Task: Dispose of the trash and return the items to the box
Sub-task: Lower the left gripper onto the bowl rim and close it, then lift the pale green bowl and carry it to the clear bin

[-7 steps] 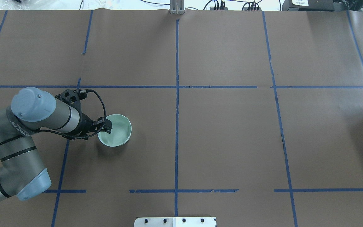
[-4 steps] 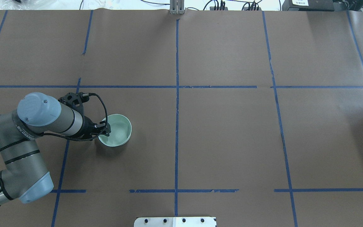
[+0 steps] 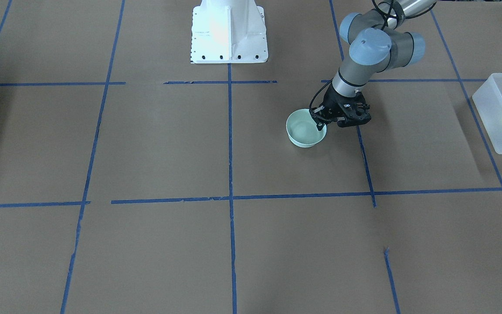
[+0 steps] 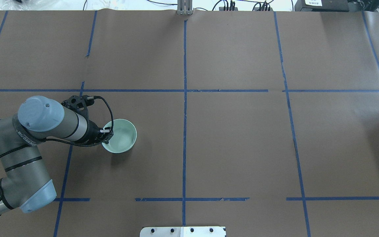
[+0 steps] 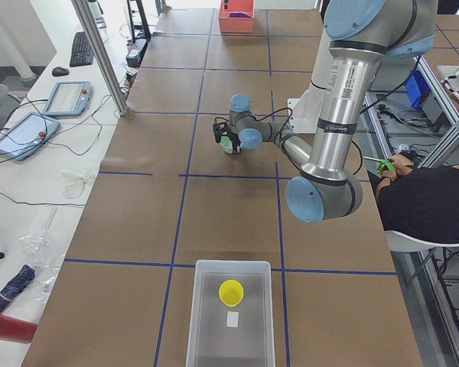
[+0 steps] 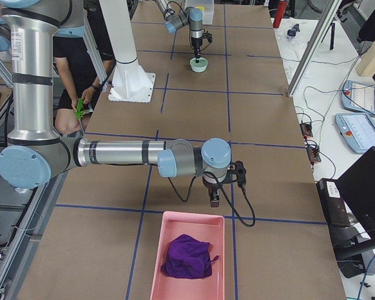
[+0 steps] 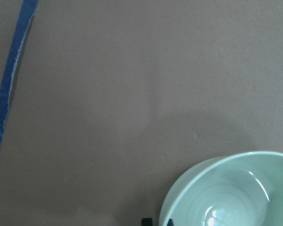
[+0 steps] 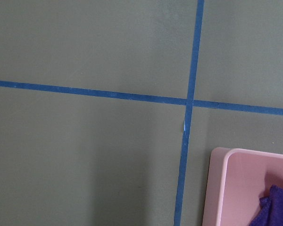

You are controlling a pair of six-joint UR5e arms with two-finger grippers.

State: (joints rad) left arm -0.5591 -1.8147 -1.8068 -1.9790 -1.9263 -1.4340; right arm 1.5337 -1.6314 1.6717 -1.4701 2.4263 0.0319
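At the robot's left end of the desk [image 4: 242, 131], the frosted, translucent rectangular box [image 5: 252, 329] holds the small tapered yellow cup [image 5: 231, 291] near a white label. Farther along the brown paper surface, the left tool [image 4: 107, 135] pinches the rim of the round, glossy pale-green bowl [image 4: 123, 136], one finger inside. Farthest, the right tool [image 6: 214, 200] hangs beside the pink tray [image 6: 181, 228] with a crumpled purple cloth [image 6: 187, 256]; you cannot tell how far this tool is open.
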